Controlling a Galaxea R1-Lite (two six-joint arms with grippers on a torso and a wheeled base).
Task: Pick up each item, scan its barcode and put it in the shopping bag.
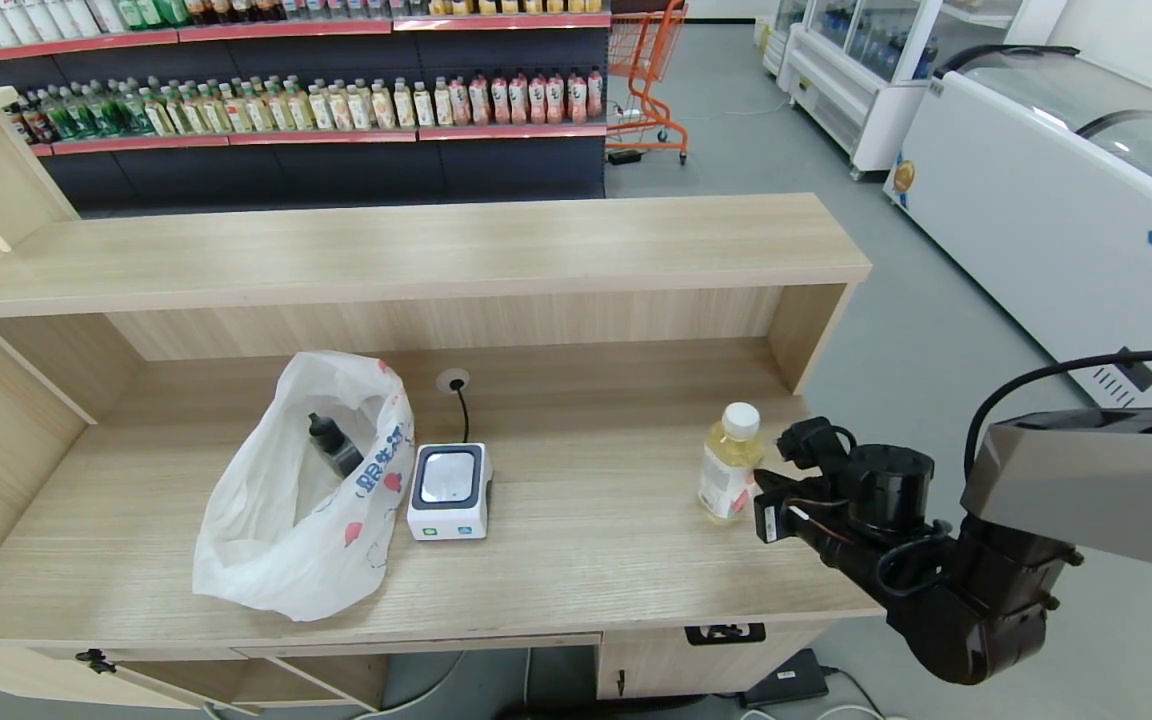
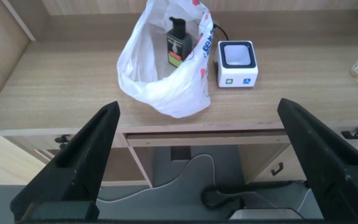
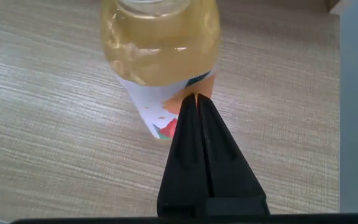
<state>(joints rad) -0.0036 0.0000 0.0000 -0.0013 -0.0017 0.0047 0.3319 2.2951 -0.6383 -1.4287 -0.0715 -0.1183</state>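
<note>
right gripper (image 1: pixel 760 490): your right arm comes in low from the right end of the light wooden counter (image 1: pixel 586 545), wrist slanting down. in the right wrist view the two black fingers (image 3: pixel 191 155) are pressed flat together into a single wedge, with nothing between them. the wedge's tip meets the white label low on the clear plastic bottle of pale yellow drink (image 3: pixel 160 50). you cannot tell whether tip and label touch.

the bottle (image 1: pixel 729 465) stands upright on the counter near its right edge, white cap on, just to the left of the gripper.

left gripper (image 2: pixel 199 109): your left arm is held off the counter, out in front of its near edge and above the drawer front. its two dark fingers (image 2: pixel 86 155) are spread wide, holding nothing. the opening faces the bag.

white box-shaped barcode scanner with a dark glass window (image 1: pixel 449 490): it sits mid-counter, well apart from the bottle. a black cable runs from its back to a round grommet in the countertop.

white translucent plastic shopping bag with red hearts and blue print (image 1: pixel 286 520): it touches the scanner's left side, with its mouth open. inside it a dark pump bottle (image 2: pixel 178 43) leans against the bag's wall.

behind the counter's raised ledge stand store shelves lined with drink bottles (image 1: pixel 336 100).
</note>
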